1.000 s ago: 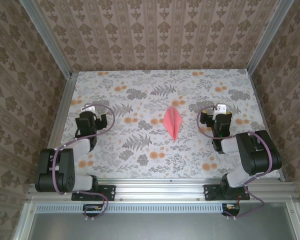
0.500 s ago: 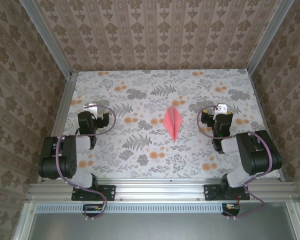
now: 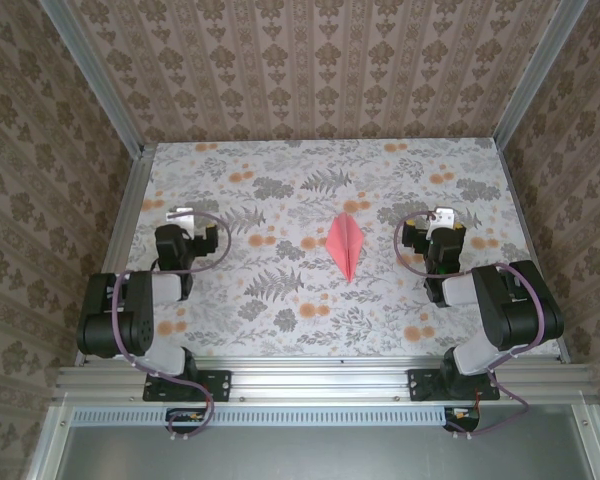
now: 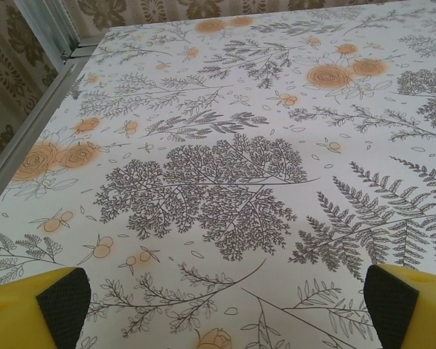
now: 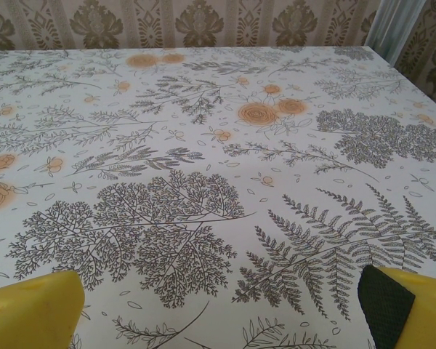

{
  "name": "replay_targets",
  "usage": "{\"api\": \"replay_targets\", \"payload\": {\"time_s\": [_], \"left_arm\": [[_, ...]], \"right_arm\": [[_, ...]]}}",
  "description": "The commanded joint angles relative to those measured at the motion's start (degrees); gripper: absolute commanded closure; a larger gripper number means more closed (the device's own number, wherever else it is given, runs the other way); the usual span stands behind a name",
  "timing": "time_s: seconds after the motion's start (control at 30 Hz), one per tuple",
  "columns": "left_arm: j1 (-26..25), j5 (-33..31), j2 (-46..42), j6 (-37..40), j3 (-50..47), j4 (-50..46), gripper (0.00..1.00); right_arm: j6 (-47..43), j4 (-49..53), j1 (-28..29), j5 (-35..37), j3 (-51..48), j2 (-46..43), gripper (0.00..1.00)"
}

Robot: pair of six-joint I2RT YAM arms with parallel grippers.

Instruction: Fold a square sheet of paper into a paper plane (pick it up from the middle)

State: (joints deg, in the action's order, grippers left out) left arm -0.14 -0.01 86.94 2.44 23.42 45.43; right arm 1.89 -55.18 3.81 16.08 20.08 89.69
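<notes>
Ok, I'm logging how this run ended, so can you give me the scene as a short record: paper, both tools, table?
paper plane: pink-red, folded to a dart shape, lying flat mid-table, a little right of centre
left tool: open, empty, over bare print, apart from the plane
right tool: open, empty, over bare print, apart from the plane
table: floral print, grey ferns and orange flowers
task state: fold looks done; neither tool touches the plane
</notes>
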Motion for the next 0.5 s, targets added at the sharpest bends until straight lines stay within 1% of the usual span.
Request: {"api": "replay_targets", "payload": {"time_s": [0.0,0.03,0.1,0.47], "left_arm": [[-0.1,0.0,0.3,-0.2,0.8,-0.2,0.00],[-1.4,-3.2,0.3,0.0,0.7,0.0,0.00],[-1.6,-5.5,0.2,-0.6,0.2,0.9,0.00],[-1.7,-5.5,0.1,-0.6,0.1,1.0,0.00]], "right_arm": [[1.0,-1.8,0.0,0.8,0.7,-0.5,0.00],[0.9,-1.9,0.1,0.8,0.6,-0.4,0.00],[0.9,-2.0,0.1,0.8,0.6,-0.5,0.00],[0.9,-1.9,0.1,0.8,0.7,-0.4,0.00]]}}
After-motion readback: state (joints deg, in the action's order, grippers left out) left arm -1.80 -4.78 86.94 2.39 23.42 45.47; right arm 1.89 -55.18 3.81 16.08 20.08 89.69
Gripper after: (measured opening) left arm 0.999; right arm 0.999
